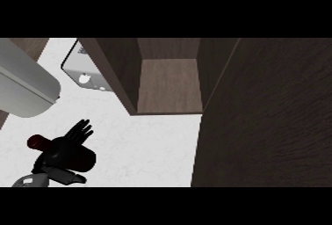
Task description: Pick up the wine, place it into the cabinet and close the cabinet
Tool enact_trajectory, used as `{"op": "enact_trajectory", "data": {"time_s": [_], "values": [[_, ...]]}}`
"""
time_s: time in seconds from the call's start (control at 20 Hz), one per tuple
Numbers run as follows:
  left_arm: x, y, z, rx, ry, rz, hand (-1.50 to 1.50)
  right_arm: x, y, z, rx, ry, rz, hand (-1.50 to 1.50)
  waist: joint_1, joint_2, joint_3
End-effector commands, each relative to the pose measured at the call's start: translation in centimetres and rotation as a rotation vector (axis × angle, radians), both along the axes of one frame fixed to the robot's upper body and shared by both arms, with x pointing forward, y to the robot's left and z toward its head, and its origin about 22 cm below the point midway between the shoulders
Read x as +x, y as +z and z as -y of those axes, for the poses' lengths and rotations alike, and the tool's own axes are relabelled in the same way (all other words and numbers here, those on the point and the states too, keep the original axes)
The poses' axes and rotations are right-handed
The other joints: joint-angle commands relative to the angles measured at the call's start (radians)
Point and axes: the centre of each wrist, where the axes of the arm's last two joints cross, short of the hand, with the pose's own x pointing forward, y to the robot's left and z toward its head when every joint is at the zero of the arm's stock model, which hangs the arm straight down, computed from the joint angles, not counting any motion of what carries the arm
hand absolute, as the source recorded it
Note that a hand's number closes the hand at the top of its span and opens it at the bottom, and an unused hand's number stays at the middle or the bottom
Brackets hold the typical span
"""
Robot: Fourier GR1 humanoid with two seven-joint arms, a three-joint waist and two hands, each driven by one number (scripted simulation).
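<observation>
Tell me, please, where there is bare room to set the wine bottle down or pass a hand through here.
The open dark wooden cabinet has a bare shelf between its side walls. The white counter is bare between the left hand, the cabinet front and the open door. It is crowded at the left: grey cylinder, white appliance, dark red bottle.

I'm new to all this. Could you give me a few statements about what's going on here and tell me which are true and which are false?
1. The cabinet stands open. True.
2. The wine bottle is already inside the cabinet. False: it is at the lower left, over the counter, by the left hand.
3. The cabinet's shelf holds several plates. False: no plates show there.
4. The cabinet door fills the view's right side. True.
5. The right hand is visible. False: only the left shows.
</observation>
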Motion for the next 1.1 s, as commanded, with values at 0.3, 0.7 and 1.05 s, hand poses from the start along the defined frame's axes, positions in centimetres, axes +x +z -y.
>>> {"op": "enact_trajectory", "data": {"time_s": [0.3, 0.7, 1.05], "values": [[-0.3, -0.9, 0.3, -0.2, -0.094, 0.076, -1.5, -1.3, -0.1, 0.1, 0.011, 0.027, 0.008, -1.5, -0.001, 0.001, 0.0], [0.9, -1.6, 3.3, -0.219, -0.05, 0.136, -1.5, -0.5, -0.4, 0.7, 0.012, 0.012, 0.002, -1.5, 0.006, 0.001, 0.001], [2.3, -1.3, 4.5, -0.28, -0.088, 0.087, 1.5, -1.5, -0.2, 0.7, 0.005, 0.019, 0.012, -1.5, 0.001, -0.001, 0.002]]}}
